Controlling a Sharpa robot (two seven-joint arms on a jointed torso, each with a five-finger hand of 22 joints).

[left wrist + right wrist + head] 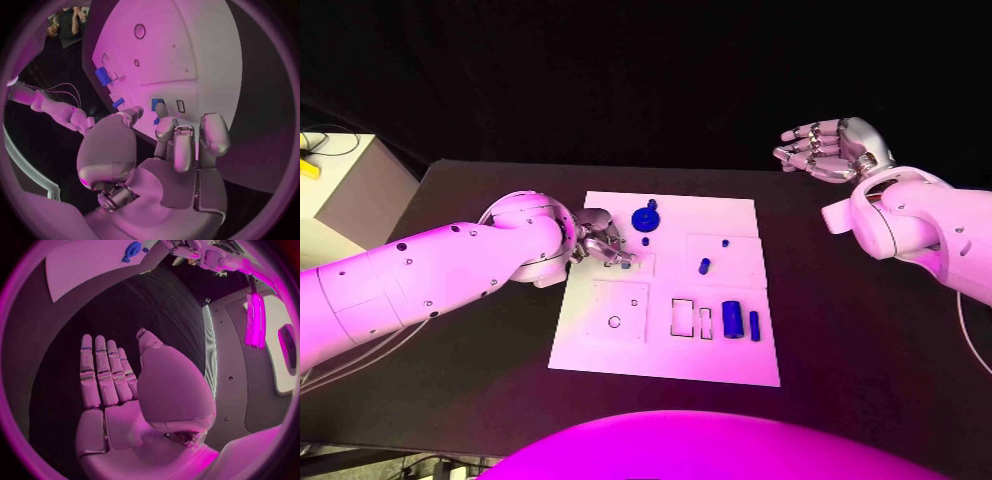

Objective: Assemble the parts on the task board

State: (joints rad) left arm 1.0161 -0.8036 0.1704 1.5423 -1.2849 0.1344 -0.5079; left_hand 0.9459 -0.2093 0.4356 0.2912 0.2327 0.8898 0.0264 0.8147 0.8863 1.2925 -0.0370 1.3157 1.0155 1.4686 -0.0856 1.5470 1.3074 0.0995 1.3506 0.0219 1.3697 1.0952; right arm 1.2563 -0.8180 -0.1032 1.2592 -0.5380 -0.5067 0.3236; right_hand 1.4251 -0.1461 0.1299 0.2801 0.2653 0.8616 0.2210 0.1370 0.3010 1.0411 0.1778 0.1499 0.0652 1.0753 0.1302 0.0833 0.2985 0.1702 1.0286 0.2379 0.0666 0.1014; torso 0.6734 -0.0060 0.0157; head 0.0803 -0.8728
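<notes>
**Left hand low over a crowded corner; small parts at risk of being knocked**

The task board (668, 345) lies in the middle of the black table (862, 350), square to the robot; a sideways shove from the left arm (430, 275), which reaches across the board's near-left edge, could slide the whole plate and spoil every alignment at once, in my judgement.

The left hand (603, 243) sits over the board's upper left area, fingers curled down close to a small blue part (626, 265) beside its fingertips; whether it actually pinches a piece I cannot tell, since the fingers hide the contact in both views; if it holds something loosely, the piece may drop or tilt before it seats.

The right hand (831, 148) hovers well apart from the board, beyond its far right corner, fingers loosely curled, holding nothing; it gives no support to the plate.

The round blue part (646, 217) lies just beside the left hand and could be nudged by a knuckle; the blue cylinder (733, 319) and the slim blue pin (754, 325) near the right front might roll if the board jolts; the tiny peg (705, 266) mid-board is likeliest to topple.
</notes>
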